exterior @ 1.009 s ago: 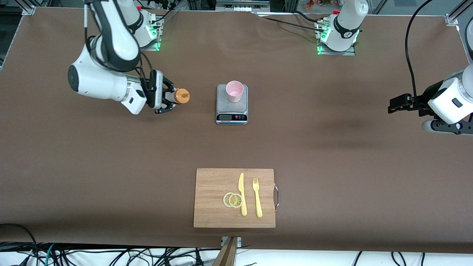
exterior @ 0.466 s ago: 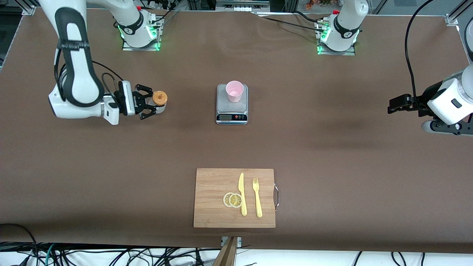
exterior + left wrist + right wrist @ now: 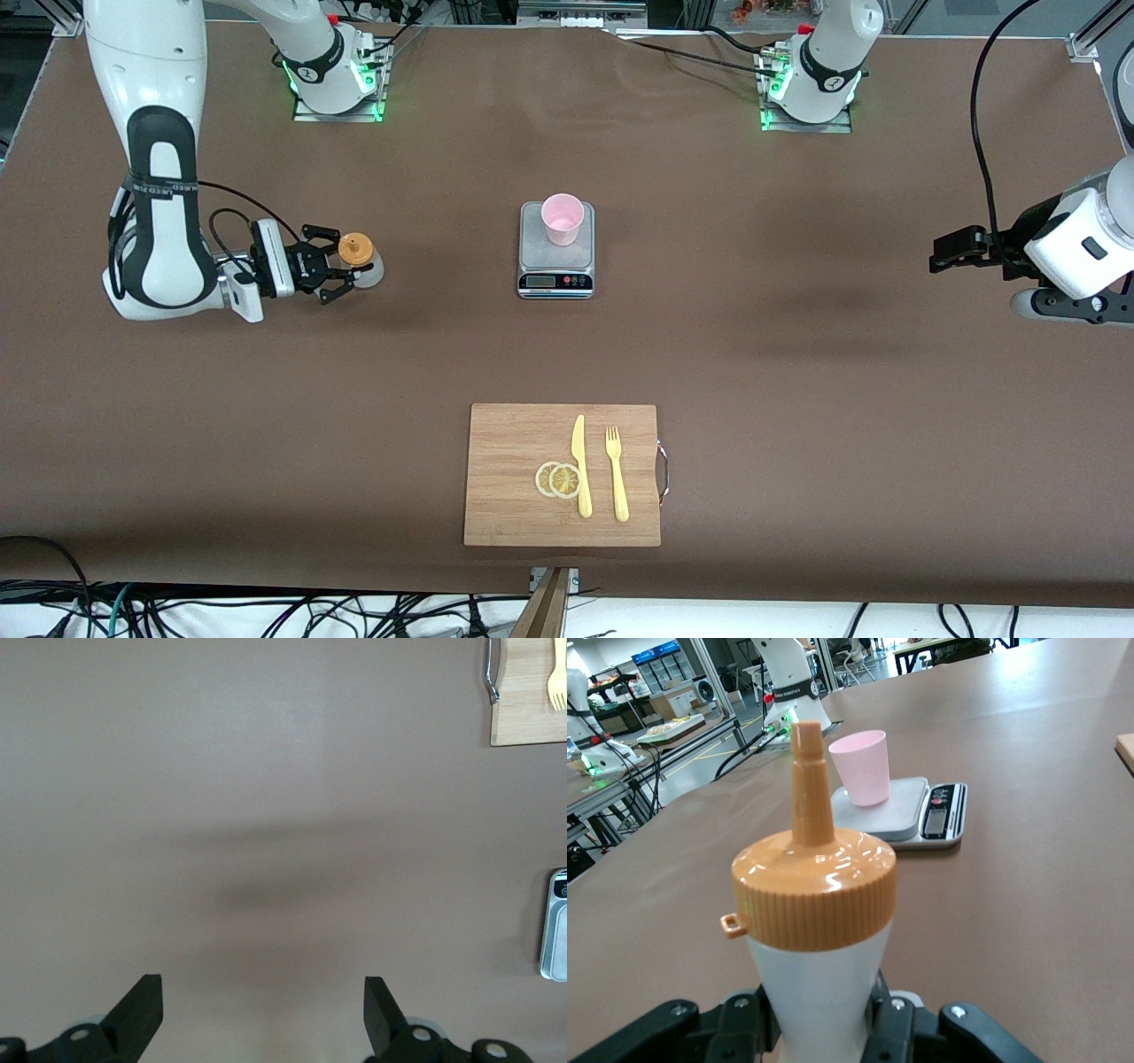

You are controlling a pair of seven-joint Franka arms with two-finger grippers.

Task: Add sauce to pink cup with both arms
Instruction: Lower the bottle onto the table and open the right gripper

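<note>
Right claw [image 3: 341, 270] clamped on upright sauce bottle [image 3: 359, 259], held above table, left claw [image 3: 261, 1014] gaping, empty

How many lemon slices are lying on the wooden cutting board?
2. Both lemon slices lie on the cutting board, overlapping each other, beside the yellow knife toward the right arm's end. More underneath cannot be excluded.

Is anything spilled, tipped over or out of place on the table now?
Nothing stands out. The pink cup stands upright on the scale, no spill shows, and the right gripper holds the sauce bottle upright. The left gripper waits open.
</note>
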